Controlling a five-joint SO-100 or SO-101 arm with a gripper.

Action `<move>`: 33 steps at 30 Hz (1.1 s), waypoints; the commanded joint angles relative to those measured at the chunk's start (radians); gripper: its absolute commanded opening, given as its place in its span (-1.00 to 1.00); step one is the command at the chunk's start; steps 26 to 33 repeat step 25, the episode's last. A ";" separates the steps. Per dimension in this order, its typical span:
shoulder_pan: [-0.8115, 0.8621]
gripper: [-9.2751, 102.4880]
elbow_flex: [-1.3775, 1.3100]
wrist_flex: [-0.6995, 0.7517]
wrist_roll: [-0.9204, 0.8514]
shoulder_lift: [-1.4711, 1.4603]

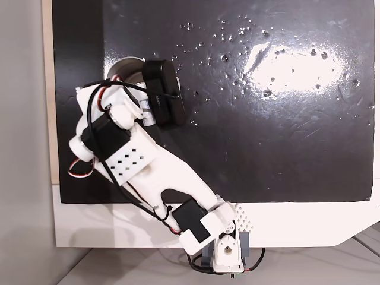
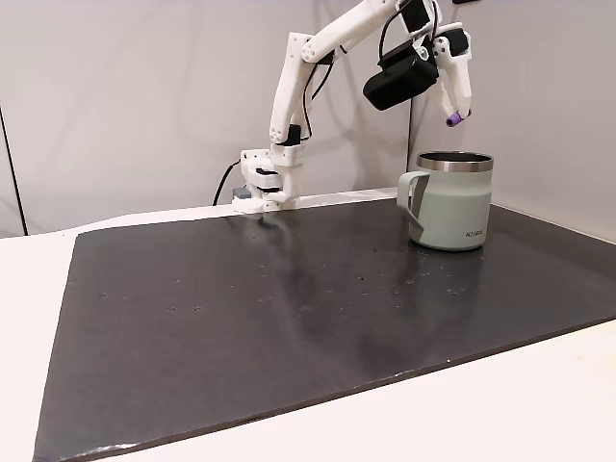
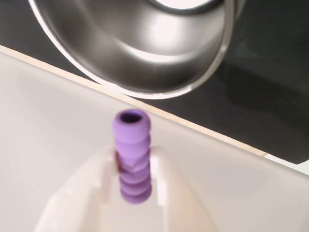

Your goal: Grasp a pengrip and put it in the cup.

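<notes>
Jaws clamp the pengrip high above the cup, so grasping looks done, leaving centring over the rim and dropping it in.

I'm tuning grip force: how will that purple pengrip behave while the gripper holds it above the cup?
The pengrip is a hollow ribbed tube, so it probably squashes a little under pressure. Its ribs likely keep it from slipping between the fingers of the gripper. It looks very light; released above the cup, it may bounce on the steel inside.
</notes>
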 commanded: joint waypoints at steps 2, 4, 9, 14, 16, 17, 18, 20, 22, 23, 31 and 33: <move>0.008 -0.81 -0.041 -0.014 -0.028 0.009; 0.020 -0.80 -0.040 -0.014 -0.040 0.009; 0.063 -0.32 -0.043 -0.020 -0.035 0.014; 0.078 -0.11 -0.048 -0.020 -0.023 0.018; 0.077 -0.11 -0.048 -0.020 -0.023 0.020; 0.077 -0.11 -0.048 -0.020 -0.023 0.020; 0.077 -0.11 -0.048 -0.020 -0.023 0.020; 0.077 -0.12 -0.046 -0.020 -0.023 0.021; 0.077 -0.12 -0.043 -0.018 -0.023 0.023; 0.077 -0.12 -0.043 -0.018 -0.023 0.025; 0.078 -0.12 -0.040 -0.017 -0.023 0.025; 0.078 -0.12 -0.040 -0.017 -0.023 0.025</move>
